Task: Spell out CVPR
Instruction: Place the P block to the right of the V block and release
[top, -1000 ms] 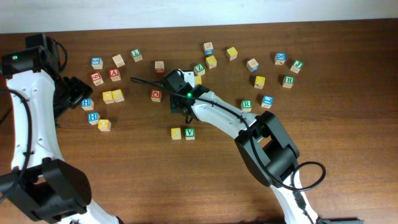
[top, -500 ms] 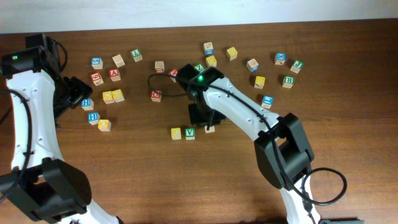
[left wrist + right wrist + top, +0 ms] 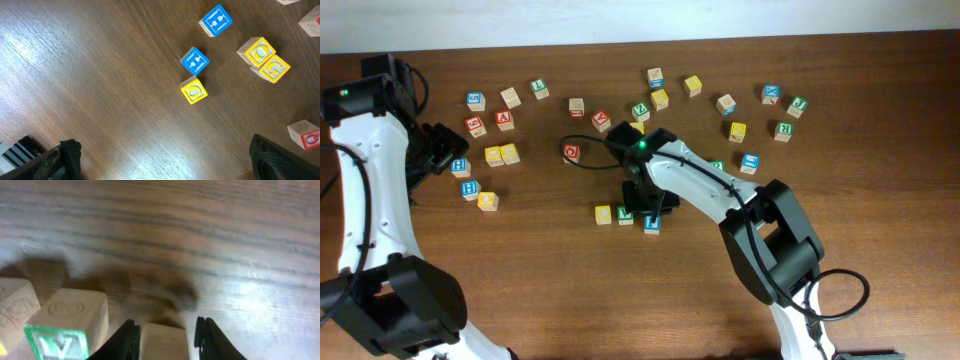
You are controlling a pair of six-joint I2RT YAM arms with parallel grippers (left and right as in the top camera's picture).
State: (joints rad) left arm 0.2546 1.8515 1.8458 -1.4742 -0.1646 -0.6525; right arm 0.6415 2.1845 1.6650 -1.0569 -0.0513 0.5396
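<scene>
- Right gripper, bottom centre of my wrist view: jaws narrow, closed on the P cube, one finger at each side. The cube is low, at or just off the wood.
- V cube, lower left of the same view: green letter facing the camera, just beside the P cube. I cannot tell if they touch.
- Yellow cube, just below centre of the overhead view: just off the V cube's left side. Its letter is too small to read; I take it for the C.
- Progress, by my judgement: two letters are set. The third is in my grip at the row's right end, sitting a little lower in the frame than its neighbours. Squaring it up and letting go are left, then the whole fourth letter.
- R cube, right of centre overhead: partly under my arm, well apart from the row, not yet fetched.
- Loose cubes: scattered across the upper half of the overhead view, with a further cluster at upper left.
- Left gripper: jaws wide, empty, hanging over that left cluster.
- Table: dark brown wood with a strong grain.
- Wall: a pale strip along the top edge, nothing else of the room in view.
</scene>
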